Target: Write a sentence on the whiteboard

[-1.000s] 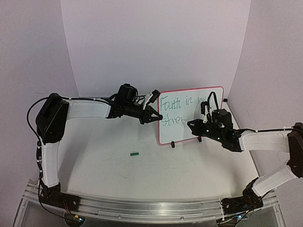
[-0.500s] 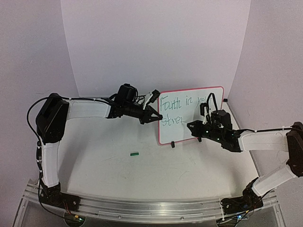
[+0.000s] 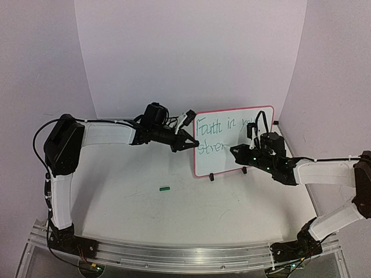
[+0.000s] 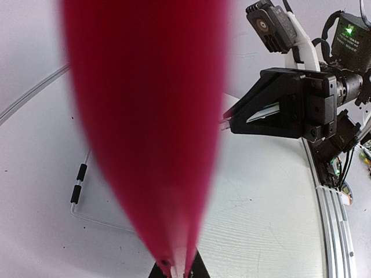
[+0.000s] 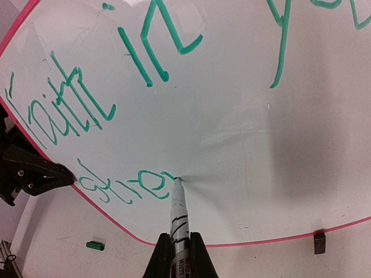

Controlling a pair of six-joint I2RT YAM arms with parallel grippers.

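Three pale, perhaps lilac walls point(image 3: 191, 52) enclose the white table point(image 3: 145, 208) and whiteboard point(image 3: 223, 165).

The whiteboard point(image 3: 215, 163) is showing a white face inside a red-pink rim, and its two small feet point(image 3: 212, 177) are showing black. The sentence point(image 3: 207, 126) is running in thin green strokes. The marker point(image 5: 178, 217) is showing a silvery barrel ringed with black bands (its tip is looking pale grey). A small cap point(image 3: 165, 187) is showing bright green against the white counter point(image 3: 174, 214), which is carrying faint grey scuffs. The left arm point(image 3: 107, 134) and right arm point(image 3: 324, 172) are wearing white shells with black joints, tiny green lights glowing on the right one. The backdrop point(image 3: 185, 52) is reading pale lilac.
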